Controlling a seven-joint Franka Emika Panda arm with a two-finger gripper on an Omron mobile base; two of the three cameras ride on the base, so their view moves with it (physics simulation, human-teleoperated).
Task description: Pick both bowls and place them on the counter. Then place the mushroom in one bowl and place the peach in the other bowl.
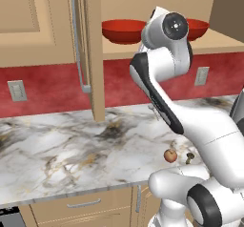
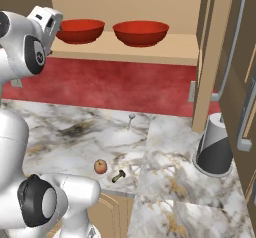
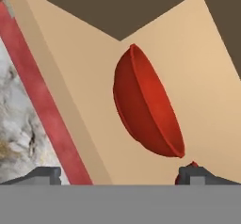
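Hand (image 3: 120, 173) spread wide and empty, red bowl (image 3: 146, 108) just ahead on shelf (image 3: 84, 77), apart from fingertips (image 3: 44, 173)

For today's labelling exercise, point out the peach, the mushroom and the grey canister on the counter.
peach (image 2: 100, 166), right base view, middle of the fruit.
mushroom (image 2: 118, 176), right base view, along its body.
grey canister (image 2: 215, 144), right base view, its side wall.

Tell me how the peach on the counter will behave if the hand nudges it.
The peach looks round, so it would probably roll. It lies near the counter edge beside the mushroom, so it might bump that or drop off. Its smooth skin may slip in a grasp.
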